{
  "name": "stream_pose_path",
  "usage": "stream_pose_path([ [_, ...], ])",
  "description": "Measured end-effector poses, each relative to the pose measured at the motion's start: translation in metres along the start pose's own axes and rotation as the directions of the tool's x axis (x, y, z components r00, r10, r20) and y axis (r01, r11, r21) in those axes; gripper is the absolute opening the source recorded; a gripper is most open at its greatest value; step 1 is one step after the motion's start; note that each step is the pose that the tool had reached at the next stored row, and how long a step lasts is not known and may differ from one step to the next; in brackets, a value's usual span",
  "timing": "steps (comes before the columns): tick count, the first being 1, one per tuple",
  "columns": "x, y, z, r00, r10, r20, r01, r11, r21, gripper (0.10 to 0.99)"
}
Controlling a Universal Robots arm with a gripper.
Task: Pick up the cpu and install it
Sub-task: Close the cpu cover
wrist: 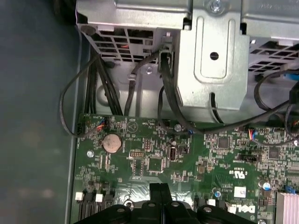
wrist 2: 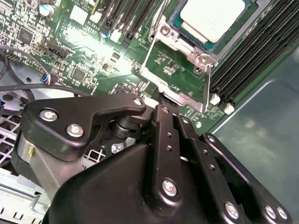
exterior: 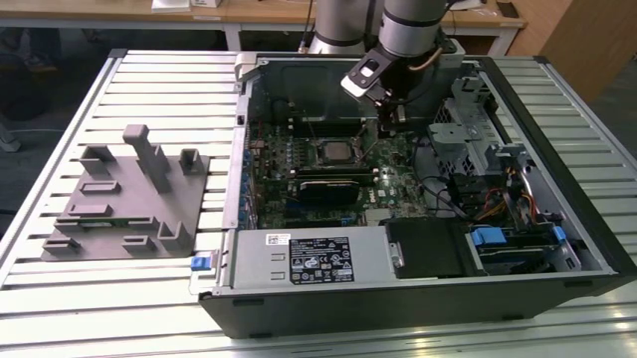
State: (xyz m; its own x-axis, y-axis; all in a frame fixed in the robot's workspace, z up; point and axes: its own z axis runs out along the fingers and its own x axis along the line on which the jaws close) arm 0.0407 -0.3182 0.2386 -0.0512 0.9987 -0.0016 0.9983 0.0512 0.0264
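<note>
The small, flat, silver-topped square cpu [exterior: 335, 152] looks seated in its socket mid-frame in the exterior view, while the black gripper [exterior: 396, 119], closed and empty, hangs just beside it.

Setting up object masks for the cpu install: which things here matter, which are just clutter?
Job: cpu, lying in socket; gripper, shut, empty; computer case.
Clutter: grey fixture; coin battery; drive cage; power supply.

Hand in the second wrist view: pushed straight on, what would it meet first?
The hand would likely hit the green board at the socket frame's edge, not the chip; depth is unclear.
</note>
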Motion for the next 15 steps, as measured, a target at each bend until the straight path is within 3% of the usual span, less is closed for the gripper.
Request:
stream_pose_path([
  [15, 0.0002, -0.0051, -0.0001, 1.0000, 0.000, 0.0000, 0.000, 1.0000, 0.000, 0.106],
])
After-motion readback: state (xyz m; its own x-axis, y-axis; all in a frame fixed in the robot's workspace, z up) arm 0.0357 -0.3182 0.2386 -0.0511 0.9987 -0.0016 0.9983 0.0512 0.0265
